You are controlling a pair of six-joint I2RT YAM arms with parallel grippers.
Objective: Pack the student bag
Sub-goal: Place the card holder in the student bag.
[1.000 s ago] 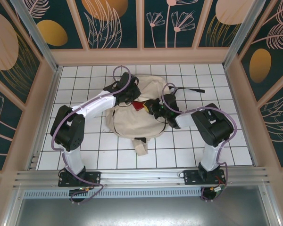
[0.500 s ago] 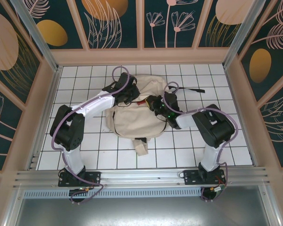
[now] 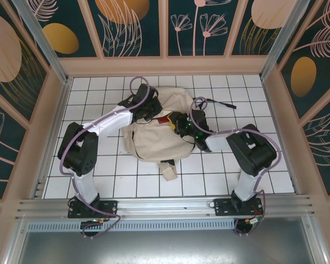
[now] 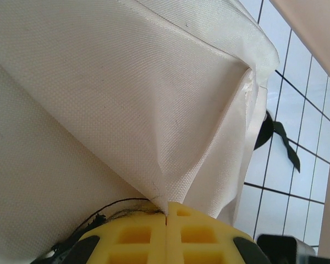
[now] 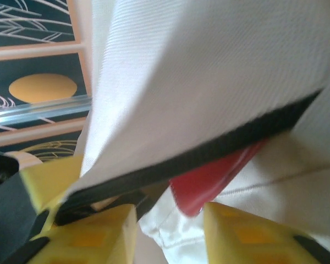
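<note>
Pinched flat together, my left hand [image 4: 166,212] had a fold of the student bag [image 3: 154,144] caught between its yellow fingers, holding the upper lip of the opening up off the body of the bag. The bag lay slumped on the white tiled counter [image 3: 99,176] between my two arms, with its small beige loop [image 3: 169,171] pointing back toward my bases and a black strap [image 3: 212,103] trailing off its far right side. My right hand [image 5: 170,214] was at the mouth of the bag, its fingers standing partly apart with nothing clamped between them that I could make out. A red item [image 5: 212,179] sat just past the fingertips, tucked under the dark zipper edge [image 5: 209,146], and I could not tell what it was. I judged the step in hand to be getting that red item into the main compartment; it looked mostly in, with one end showing at the opening. The next move, as I saw it, called for holding the lip up on the left. On the right it meant either nudging the red item deeper or drawing the hand out without snagging the zipper edge or dragging the item along.
</note>
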